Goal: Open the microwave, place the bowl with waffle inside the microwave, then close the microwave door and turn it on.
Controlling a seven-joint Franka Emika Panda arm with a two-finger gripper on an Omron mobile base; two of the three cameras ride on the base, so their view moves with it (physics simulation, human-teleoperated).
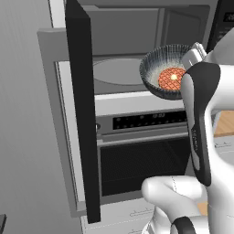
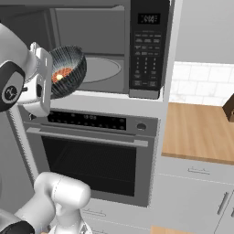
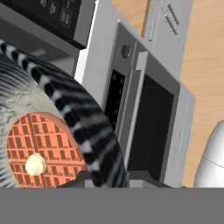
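Gripper (image 2: 45,77) clamped on the rim of the bowl (image 1: 161,68), holding it tilted in the air at the microwave (image 2: 109,50) opening, just in front of the turntable (image 1: 116,71). Waffle (image 3: 43,151) lies inside the bowl. Microwave door (image 1: 84,114) stands swung wide open above the oven (image 2: 96,155).

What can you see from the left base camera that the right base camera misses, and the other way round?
Left base view alone: the microwave door, swung open and seen edge-on.

Right base view alone: the white tiled wall.

Both: the open microwave with its turntable, the bowl with the waffle held tilted at the opening by the gripper, and the oven below.
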